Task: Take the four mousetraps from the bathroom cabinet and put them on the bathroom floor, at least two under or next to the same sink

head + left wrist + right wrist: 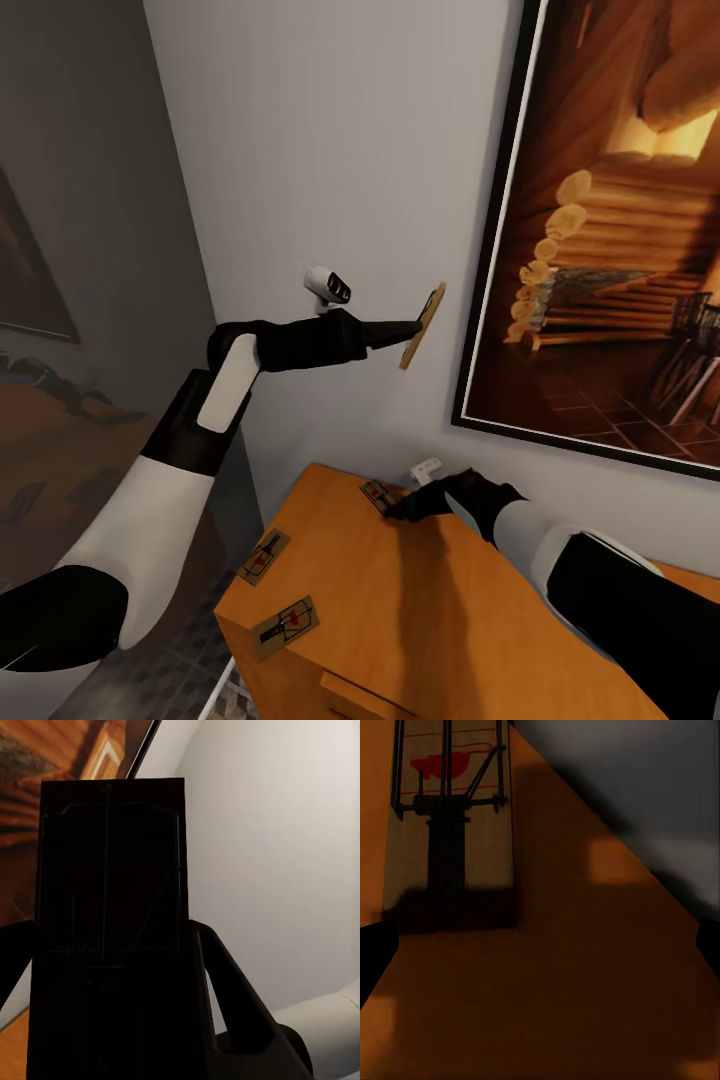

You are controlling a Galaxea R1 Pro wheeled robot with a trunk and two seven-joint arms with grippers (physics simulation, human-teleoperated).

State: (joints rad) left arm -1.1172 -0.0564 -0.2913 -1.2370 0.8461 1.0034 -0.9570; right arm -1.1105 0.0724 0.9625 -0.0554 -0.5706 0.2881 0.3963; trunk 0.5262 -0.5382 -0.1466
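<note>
While my left pincer (412, 327) pinches one mousetrap (423, 325) around its middle, that trap stands on edge in the air, close before the white wall (330, 130) and beside the black-framed cabin picture (610, 200). Three more traps lie flat on the orange cabinet (400, 620): one at the back (377, 495), just in front of my right pincer (398, 511); one at the left edge (263, 557); one near the front corner (286, 627). Right pincer: low over the cabinet top, fingers spread, holding nothing; in its wrist view the nearest trap shows a red mark under its wire. Patterned floor tiles (232, 695) show below the cabinet's corner.
</note>
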